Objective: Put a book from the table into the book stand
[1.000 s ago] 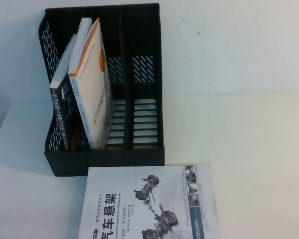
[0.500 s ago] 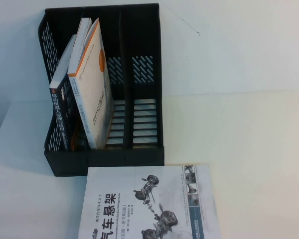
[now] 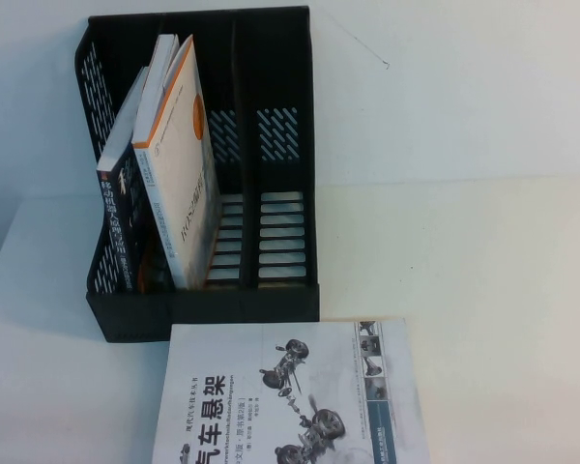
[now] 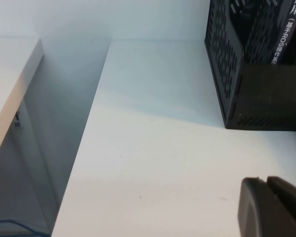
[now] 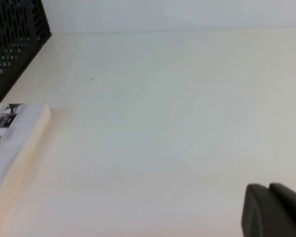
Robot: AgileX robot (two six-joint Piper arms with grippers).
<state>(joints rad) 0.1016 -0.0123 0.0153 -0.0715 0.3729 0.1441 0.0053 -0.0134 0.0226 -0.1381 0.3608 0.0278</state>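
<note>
White book (image 3: 290,396) lies flat at the lower centre, just before the black stand (image 3: 280,193). Left gripper (image 4: 274,207) and right gripper (image 5: 274,210) show in the lower right corners, fingers pressed together. I judge that a flat book gives little grip, so it may slip.

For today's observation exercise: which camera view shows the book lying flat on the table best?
The high view: the flat book shows its cover before the book stand. The right wrist view catches only a corner beyond the right gripper; the left wrist view, with the left gripper, shows barely an edge.

Matt black perforated plastic book stand (image 3: 203,309), glossy paper book (image 3: 290,401), smooth white table (image 3: 483,290).
</note>
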